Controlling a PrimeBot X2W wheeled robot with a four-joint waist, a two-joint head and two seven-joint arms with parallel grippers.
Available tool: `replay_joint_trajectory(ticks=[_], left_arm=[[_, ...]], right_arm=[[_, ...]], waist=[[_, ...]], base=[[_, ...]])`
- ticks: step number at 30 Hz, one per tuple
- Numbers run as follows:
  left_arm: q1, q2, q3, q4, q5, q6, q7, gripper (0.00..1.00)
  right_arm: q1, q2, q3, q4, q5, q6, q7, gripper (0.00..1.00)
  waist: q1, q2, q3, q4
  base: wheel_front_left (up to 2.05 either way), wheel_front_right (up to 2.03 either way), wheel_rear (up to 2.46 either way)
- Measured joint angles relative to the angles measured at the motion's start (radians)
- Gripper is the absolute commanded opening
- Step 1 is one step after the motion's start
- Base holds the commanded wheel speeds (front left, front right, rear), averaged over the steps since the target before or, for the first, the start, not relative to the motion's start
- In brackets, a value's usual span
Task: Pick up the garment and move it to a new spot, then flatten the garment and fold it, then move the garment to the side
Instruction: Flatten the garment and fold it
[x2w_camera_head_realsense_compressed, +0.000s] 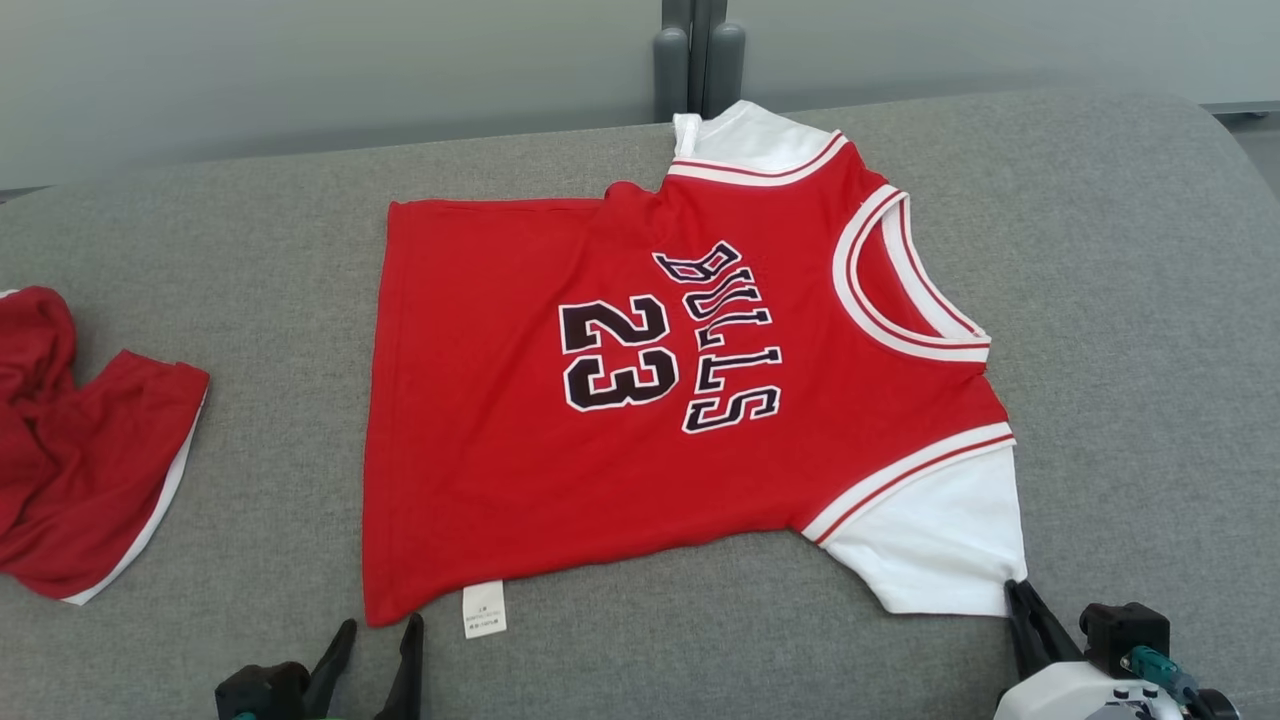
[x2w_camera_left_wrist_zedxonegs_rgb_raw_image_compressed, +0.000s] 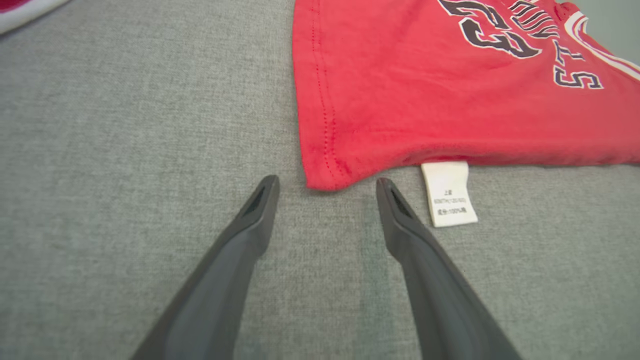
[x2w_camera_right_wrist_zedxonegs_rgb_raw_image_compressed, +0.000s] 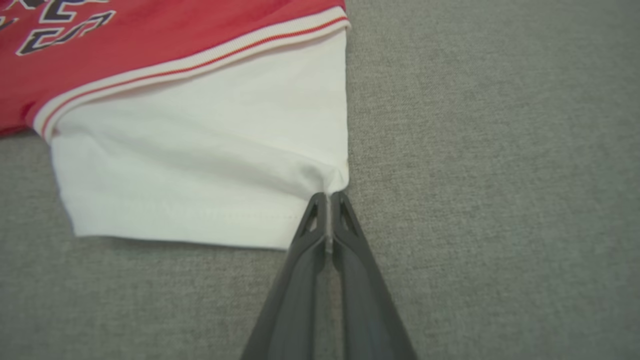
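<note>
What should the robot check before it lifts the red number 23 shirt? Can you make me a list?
1. Is the right gripper shut on the white sleeve corner? Ok.
2. Is the left gripper holding the shirt hem corner? Not ok: it is open, with the corner just between its fingertips.
3. Is the other red garment lying apart from the shirt? Ok.
4. Are both sleeve layers pinched? Cannot tell.

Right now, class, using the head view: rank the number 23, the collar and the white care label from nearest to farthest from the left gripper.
1. white care label: just right of the left gripper, at the jersey's near edge.
2. number 23: mid-jersey, farther up the view.
3. collar: toward the far right end.
</note>
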Motion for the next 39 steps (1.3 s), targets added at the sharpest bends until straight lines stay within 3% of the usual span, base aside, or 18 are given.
replay_joint_trajectory(ticks=[8, 12, 16, 18, 19, 21, 22, 29, 35, 39], left_arm=[[-0.025, 0.000, 0.002, 0.044, -0.062, 0.000, 0.000, 1.00], [-0.046, 0.000, -0.003, 0.062, -0.142, 0.000, 0.000, 1.00], [-0.056, 0.000, -0.016, 0.079, -0.164, 0.000, 0.000, 0.53], [-0.061, 0.001, -0.025, 0.090, -0.168, 0.000, -0.001, 0.49], [-0.064, 0.001, -0.027, 0.095, -0.172, 0.000, -0.001, 0.42], [-0.066, 0.002, -0.040, 0.101, -0.174, 0.000, 0.000, 0.20], [-0.066, 0.002, -0.048, 0.102, -0.178, 0.000, 0.000, 0.02], [-0.073, 0.002, -0.102, 0.109, -0.228, 0.000, 0.001, 0.00], [-0.093, 0.002, -0.103, 0.064, -0.290, 0.000, 0.009, 0.00], [-0.120, 0.009, -0.094, -0.014, -0.355, 0.000, 0.009, 0.00]], right_arm=[[-0.004, 0.003, -0.009, 0.000, 0.000, 0.009, 0.000, 0.00], [-0.007, 0.002, -0.019, 0.002, 0.000, 0.017, 0.000, 0.00], [-0.009, -0.001, -0.026, 0.005, -0.002, 0.018, 0.000, 0.00], [-0.009, 0.000, -0.027, 0.006, -0.002, 0.018, 0.000, 0.00], [-0.010, 0.000, -0.027, 0.008, -0.002, 0.018, 0.000, 0.00], [-0.012, 0.000, -0.029, 0.010, -0.002, 0.019, 0.000, 0.00], [-0.012, 0.000, -0.030, 0.010, -0.002, 0.019, 0.000, 0.00], [-0.012, 0.000, -0.042, -0.002, -0.003, 0.033, 0.000, 0.00], [-0.061, 0.023, -0.121, -0.130, 0.156, 0.103, 0.000, 0.00], [-0.096, 0.025, -0.142, -0.195, 0.214, 0.126, 0.000, 0.00]], waist=[[0.0000, 0.0000, 0.002, -0.005], [0.0000, 0.0000, 0.002, -0.009], [0.0000, 0.0000, 0.000, -0.013], [0.0000, 0.0000, -0.001, -0.015], [0.0000, 0.0000, -0.002, -0.016], [0.0000, 0.0000, -0.004, -0.019], [0.0000, 0.0000, -0.005, -0.020], [0.0000, 0.0000, -0.008, -0.026], [0.0000, 0.0000, 0.001, -0.026], [0.0000, 0.0000, 0.009, -0.031]], base=[[0.00, 0.00, 0.00], [0.00, 0.00, 0.00], [0.00, 0.00, 0.00], [0.00, 0.00, 0.00], [0.00, 0.00, 0.00], [0.00, 0.00, 0.00], [0.00, 0.00, 0.00], [0.00, 0.00, 0.00], [0.00, 0.00, 0.00], [0.00, 0.00, 0.00]])
